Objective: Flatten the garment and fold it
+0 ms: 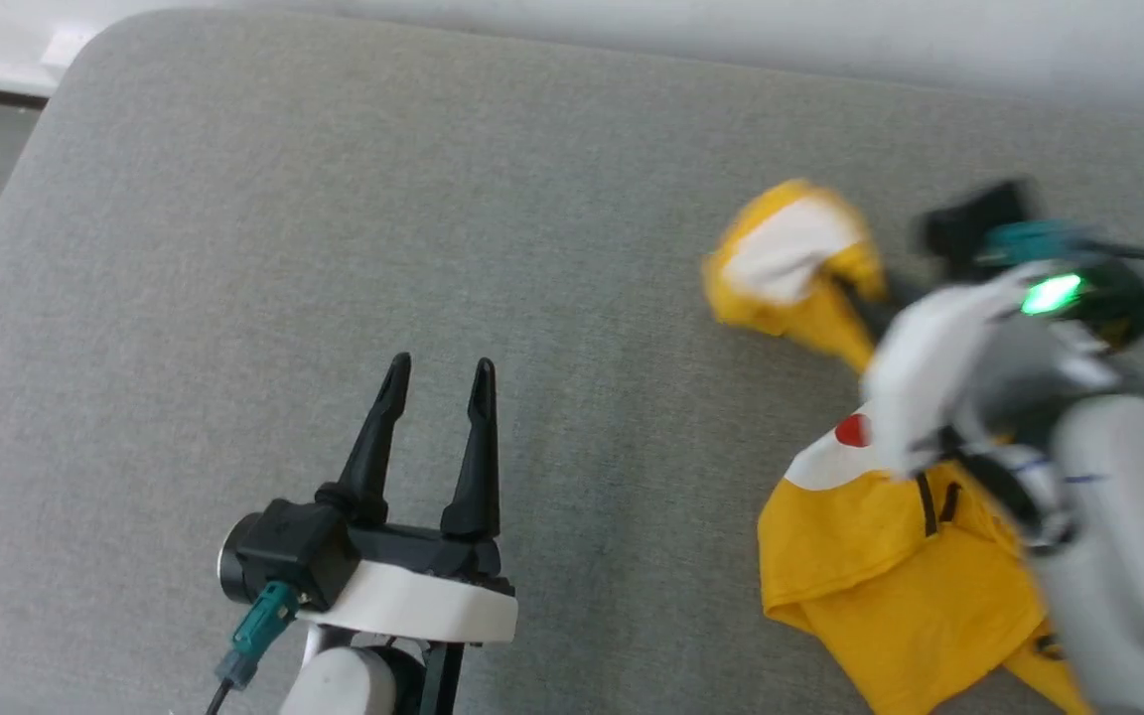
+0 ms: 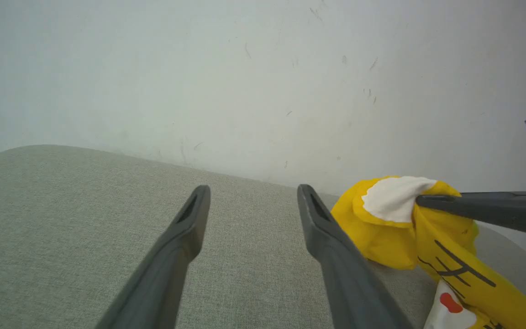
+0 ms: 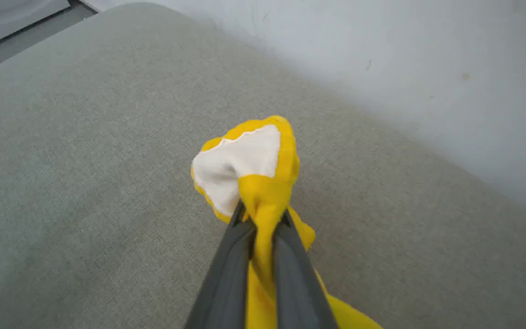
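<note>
Now we are pinching a bunched edge of the bright yellow tiger-print T-shirt (image 3: 265,194) with our right fingers (image 3: 231,260) to pull it flat; our left fingers (image 1: 476,447) are hovering spread.

A bright yellow T-shirt (image 1: 890,586) lies crumpled, not flat, toward the right side of a grey woven cushion (image 1: 334,199). Its lower part rests on the cushion in loose, overlapping folds. One portion is gathered into a tight raised bunch farther back, showing a white ear patch (image 1: 786,253) edged in yellow. From the bunch, a stretched band of yellow cloth runs down to the rest and carries thin black stripes (image 2: 459,265). Part of the white muzzle (image 1: 825,462) and one red cheek dot (image 1: 852,430) show among the folds.
</note>
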